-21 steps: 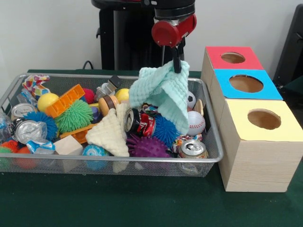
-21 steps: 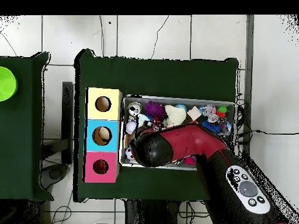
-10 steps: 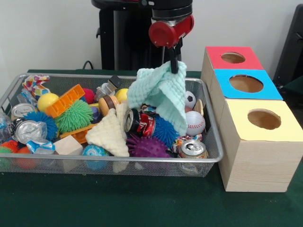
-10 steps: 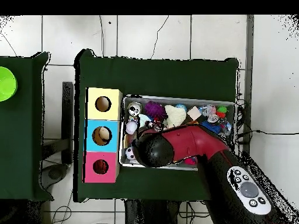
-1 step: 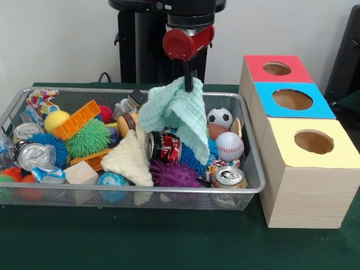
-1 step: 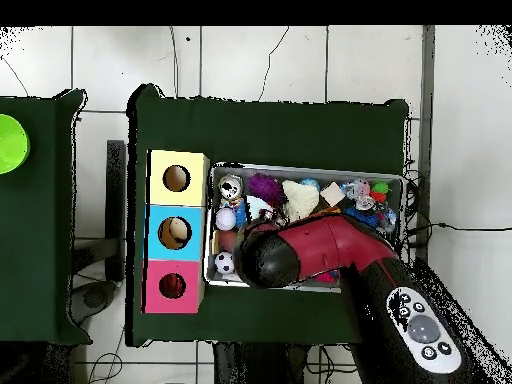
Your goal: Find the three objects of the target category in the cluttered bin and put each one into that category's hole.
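Mint cloth (image 5: 179,115) hanging lengthwise downward, pinched by hand (image 5: 189,83)

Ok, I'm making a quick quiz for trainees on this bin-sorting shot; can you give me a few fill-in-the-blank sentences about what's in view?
1. The gripper holds a mint-green ____ above the wire bin.
2. The box nearest the camera in the front view has a ____ top.
3. The middle box has a ____ top.
4. Just below the soccer ball in the front view lies a white ____.

Missing words: cloth; yellow; blue; baseball
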